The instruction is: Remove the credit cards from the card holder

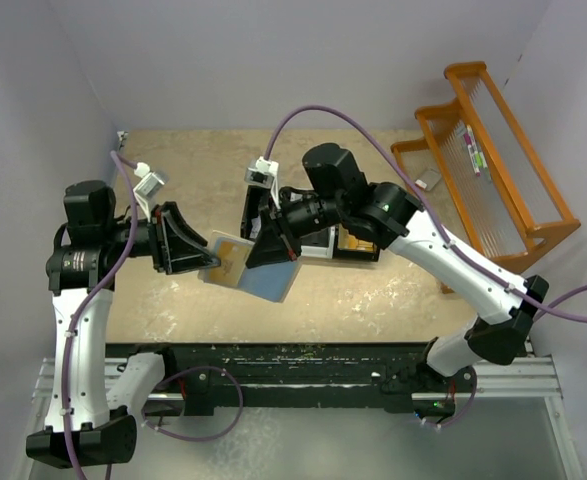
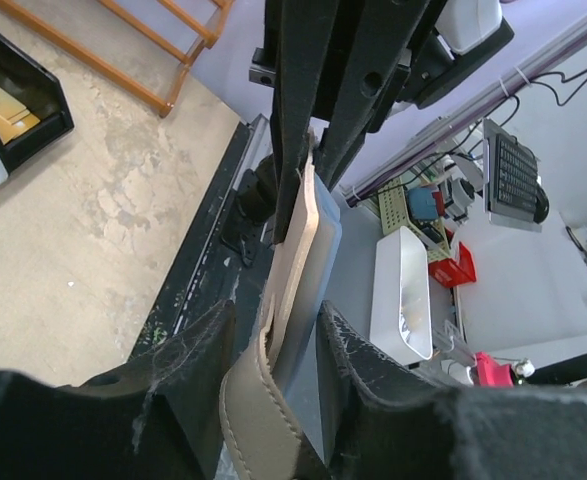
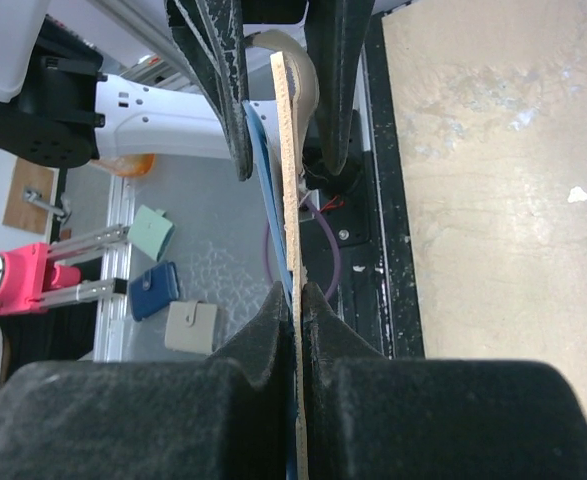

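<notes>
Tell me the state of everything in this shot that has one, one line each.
card holder, lifted off the table, between both grippers.
right gripper, shut on the card holder's edge.
left gripper, fingers straddling the card holder; grip unclear.
black tray, on the table, something tan inside.
</notes>
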Robot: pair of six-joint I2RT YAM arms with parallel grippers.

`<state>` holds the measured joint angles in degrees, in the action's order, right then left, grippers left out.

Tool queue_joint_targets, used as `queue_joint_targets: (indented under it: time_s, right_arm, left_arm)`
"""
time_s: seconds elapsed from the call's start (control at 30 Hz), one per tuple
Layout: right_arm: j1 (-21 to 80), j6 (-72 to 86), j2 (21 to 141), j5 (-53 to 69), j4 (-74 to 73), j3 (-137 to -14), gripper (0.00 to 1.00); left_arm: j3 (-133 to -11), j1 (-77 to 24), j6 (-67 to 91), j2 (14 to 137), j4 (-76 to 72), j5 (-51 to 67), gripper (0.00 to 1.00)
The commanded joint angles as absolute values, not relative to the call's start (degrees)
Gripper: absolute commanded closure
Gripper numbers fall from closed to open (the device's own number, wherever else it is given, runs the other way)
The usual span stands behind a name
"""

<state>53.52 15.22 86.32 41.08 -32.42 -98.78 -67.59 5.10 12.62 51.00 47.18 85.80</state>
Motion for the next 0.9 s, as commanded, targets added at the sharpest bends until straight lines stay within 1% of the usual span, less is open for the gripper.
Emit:
queue_joint_targets:
  time_s: [0.0, 0.13, 0.33, 0.43, 0.5, 0.53, 0.6, 0.73, 0.83, 0.87]
  right_arm:
    - [53.6, 13.0, 87.0, 45.6, -32.4, -102.4, 1.0]
    - [53.6, 12.2, 86.3, 47.7, -31.3, -102.2, 0.99]
    - [53.6, 11.6, 86.3, 49.1, -31.3, -102.9, 0.97]
    - [53.6, 11.1, 86.5, 49.3, -31.5, -103.3, 0.92]
    - [53.4, 10.9, 86.1, 48.6, -31.3, -103.1, 0.8]
    - [53.1, 11.0, 85.8, 48.4, -30.9, -102.8, 0.75]
    - [52.2, 11.7, 85.1, 48.6, -29.7, -101.6, 0.65]
    - [49.5, 14.6, 83.9, 50.9, -26.3, -99.2, 0.5]
    - [46.6, 17.7, 82.2, 51.1, -22.6, -97.2, 0.31]
    - [44.7, 18.9, 81.6, 50.7, -21.6, -96.6, 0.27]
  left_arm:
    - [-67.5, 5.0, 6.9, 50.7, 50.0, 91.4, 0.59]
    - [-67.9, 5.0, 3.8, 51.6, 53.6, 92.0, 0.73]
    - [-69.7, 5.0, -4.0, 53.1, 61.9, 93.5, 0.81]
    - [-70.5, 5.0, -7.3, 53.4, 65.5, 93.9, 0.91]
    - [-71.2, 5.0, -9.0, 53.3, 67.2, 93.6, 0.98]
    - [-71.5, 5.0, -9.1, 53.1, 67.4, 93.6, 0.99]
    - [-72.0, 5.0, -7.9, 53.1, 67.0, 94.3, 1.0]
    - [-72.8, 5.0, -3.1, 53.8, 64.0, 94.1, 1.0]
    - [-72.6, 5.0, 0.8, 55.1, 61.6, 91.9, 1.0]
    - [-72.7, 5.0, 1.4, 55.7, 61.4, 90.7, 1.0]
